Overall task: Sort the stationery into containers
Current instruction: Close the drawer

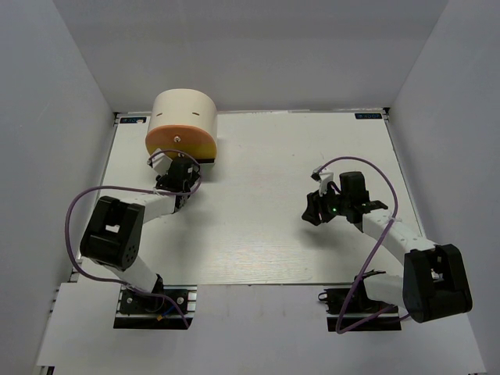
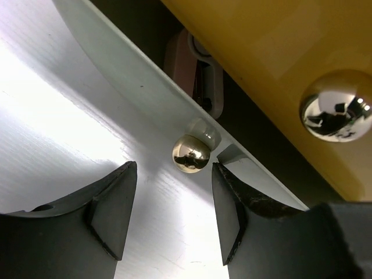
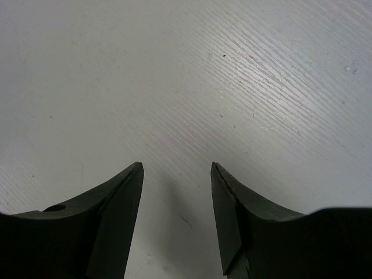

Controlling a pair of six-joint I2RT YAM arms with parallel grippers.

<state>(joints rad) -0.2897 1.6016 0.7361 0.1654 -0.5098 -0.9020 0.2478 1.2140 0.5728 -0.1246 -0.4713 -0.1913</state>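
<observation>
The container is a cream cylindrical box at the back left, with its orange drawer tier closed. In the left wrist view a pale lower drawer stands slightly open, with a pinkish-white clip inside the gap. Its shiny knob sits just beyond my open left gripper, between the fingertips and not touched. The yellow tier above has its own knob. In the top view the left gripper is against the box's front. My right gripper is open and empty over bare table. The markers and erasers are out of view.
White walls close in the table on the left, back and right. Purple cables loop beside both arms. The right arm's wrist stands right of centre.
</observation>
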